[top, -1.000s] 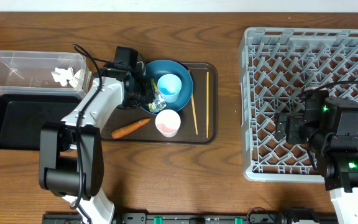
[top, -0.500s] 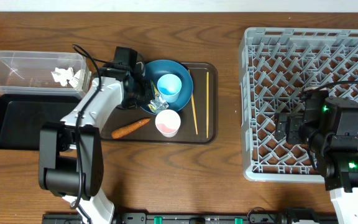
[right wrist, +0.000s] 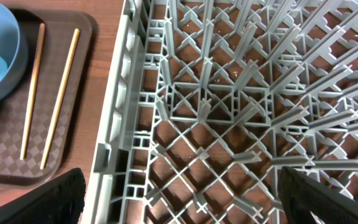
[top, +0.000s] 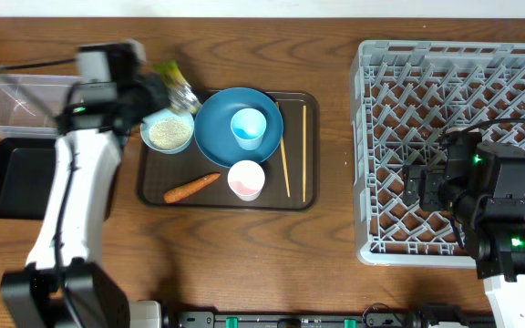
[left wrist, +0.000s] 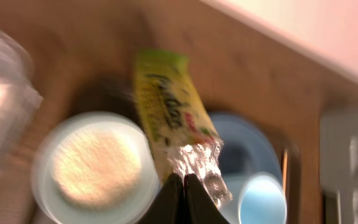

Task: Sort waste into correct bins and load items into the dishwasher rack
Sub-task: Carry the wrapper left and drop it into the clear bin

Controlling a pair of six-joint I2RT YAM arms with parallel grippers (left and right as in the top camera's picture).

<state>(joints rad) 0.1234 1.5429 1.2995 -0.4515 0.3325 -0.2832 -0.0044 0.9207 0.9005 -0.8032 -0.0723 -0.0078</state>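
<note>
My left gripper (top: 162, 92) is shut on one end of the yellow-green snack wrapper (top: 180, 93), holding it in the air above the brown tray's far left corner, beside the clear tub (top: 12, 102). In the left wrist view the fingertips (left wrist: 182, 182) pinch the wrapper's silver end (left wrist: 171, 118) over the small bowl of rice (left wrist: 97, 167). The large dark blue bowl (top: 219, 137) holds the light blue cup (top: 248, 128). The pink cup (top: 246, 179), carrot (top: 191, 188) and two chopsticks (top: 283, 165) lie on the tray. My right gripper (right wrist: 194, 200) hangs open over the grey rack (top: 481, 100).
The brown serving tray (top: 308, 196) sits mid-table. The black tray (top: 12, 178) lies in front of the clear tub at the left edge. The rack's near left wall (right wrist: 114, 112) runs close to the chopsticks (right wrist: 56, 99).
My left gripper closed on the wrapper in the dark blue bowl and carried it up and left toward the clear tub, uncovering the rice bowl. The right arm stayed still.
</note>
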